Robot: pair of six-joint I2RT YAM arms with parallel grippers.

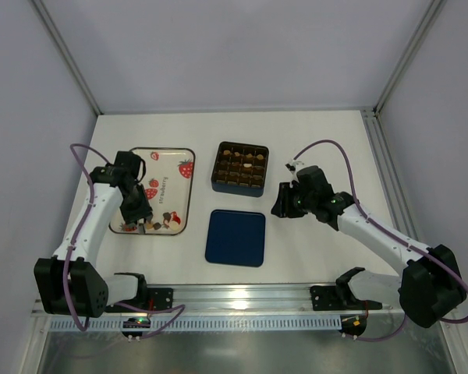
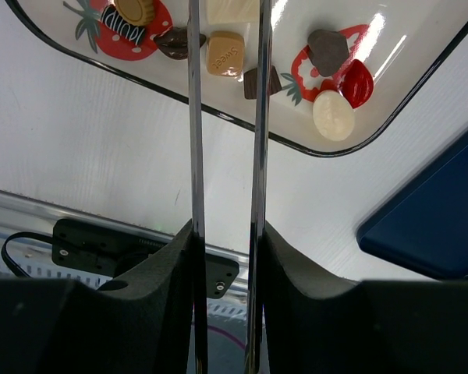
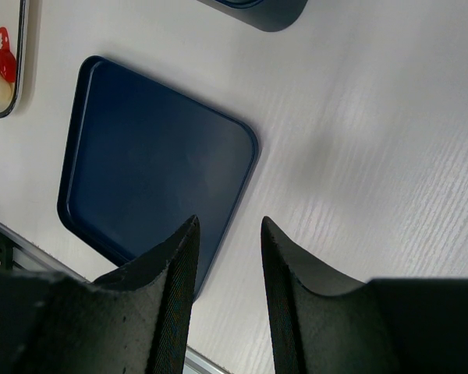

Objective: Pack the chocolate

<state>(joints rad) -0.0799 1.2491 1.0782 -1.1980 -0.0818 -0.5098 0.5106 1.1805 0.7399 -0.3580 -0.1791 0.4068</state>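
Several chocolate pieces lie at the near end of the strawberry-print tray (image 1: 179,167). In the left wrist view I see a tan square piece (image 2: 225,53), a dark brown piece (image 2: 174,43), a round tan cup (image 2: 134,9), a dark heart-like piece (image 2: 327,51) and a white oval (image 2: 333,115). My left gripper (image 1: 143,222) hovers over them. Its long metal blades (image 2: 193,156) stand apart, with the tan square between them and untouched; the tips are out of frame. My right gripper (image 1: 281,202) is open and empty (image 3: 228,226) over the bare table, right of the lid.
The dark-blue box with a brown grid insert (image 1: 239,167) stands at the middle back, with a few pieces in its cells. Its flat blue lid (image 1: 235,238) lies in front of it and also shows in the right wrist view (image 3: 148,164). A metal rail (image 1: 242,294) runs along the near edge.
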